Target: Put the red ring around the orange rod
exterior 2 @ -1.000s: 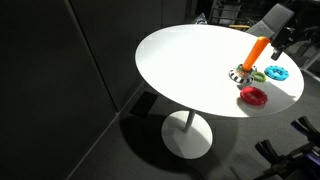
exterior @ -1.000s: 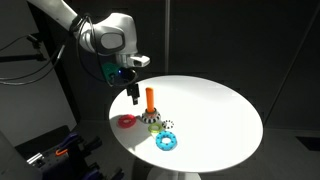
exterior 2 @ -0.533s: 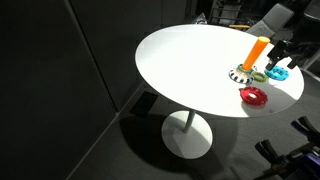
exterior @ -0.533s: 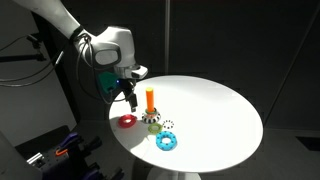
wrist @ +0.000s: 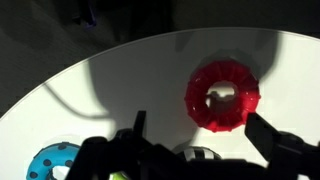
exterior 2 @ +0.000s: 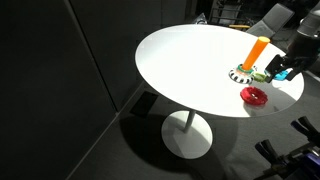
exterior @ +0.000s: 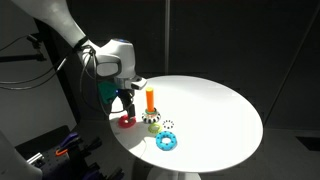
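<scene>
Gripper [exterior: 126, 108] hangs just above the red ring [exterior: 127, 121], fingers spread to either side of it in the wrist view. Ring lies flat near the table [exterior: 220, 110] edge; just beside it stands the orange rod [exterior: 150, 98], then a blue ring [exterior: 166, 142].

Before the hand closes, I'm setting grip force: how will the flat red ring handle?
The red doughnut-shaped ring lies flat on the white table, so it probably won't roll. Small and open-centred, likely light; may slide on the smooth top.
</scene>
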`<action>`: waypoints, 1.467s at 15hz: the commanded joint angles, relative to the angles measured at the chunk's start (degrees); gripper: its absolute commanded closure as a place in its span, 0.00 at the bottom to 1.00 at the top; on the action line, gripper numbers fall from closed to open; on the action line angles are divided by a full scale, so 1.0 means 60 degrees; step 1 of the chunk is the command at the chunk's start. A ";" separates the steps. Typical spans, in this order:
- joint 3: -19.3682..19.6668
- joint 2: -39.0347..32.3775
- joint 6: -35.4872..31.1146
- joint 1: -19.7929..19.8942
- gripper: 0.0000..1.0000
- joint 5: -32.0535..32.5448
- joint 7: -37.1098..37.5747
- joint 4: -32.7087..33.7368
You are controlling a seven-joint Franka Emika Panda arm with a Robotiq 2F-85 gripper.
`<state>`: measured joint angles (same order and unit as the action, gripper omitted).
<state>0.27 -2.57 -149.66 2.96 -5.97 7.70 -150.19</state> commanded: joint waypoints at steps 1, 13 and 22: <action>0.0119 -0.0360 -0.0442 -0.0080 0.00 0.0181 -0.0042 0.0010; 0.0226 -0.1576 -0.1693 -0.0380 0.00 0.0750 0.0186 0.0158; 0.0412 -0.2040 -0.1925 -0.0545 0.10 0.0791 0.0205 0.0268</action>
<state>1.45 -13.74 -160.69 0.65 -2.67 7.78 -149.61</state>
